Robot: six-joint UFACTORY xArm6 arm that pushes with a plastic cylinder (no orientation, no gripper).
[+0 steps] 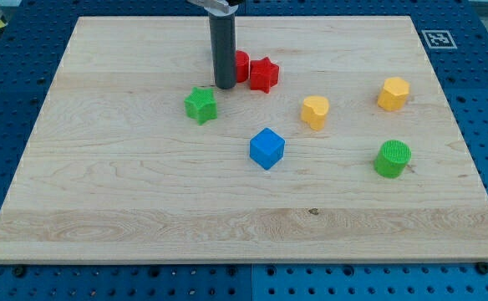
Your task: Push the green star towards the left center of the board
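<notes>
Gripper: none on this rig, so no open/closed state to report; my tip [225, 86] sits just up-right of the green star [200, 105], small gap, no visible contact. Green star is left of board centre, well short of the left-centre area. Push mostly left to do. Red star [263, 74] and a red block [241, 66] sit right of the tip, the block partly hidden. No containers on the table [102, 201].

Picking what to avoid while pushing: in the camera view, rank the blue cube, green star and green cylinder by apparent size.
1. Blue cube and green cylinder: look alike, too close to rank.
2. Green star: slightly smaller, though it sits farther up the view, so unsure.
</notes>
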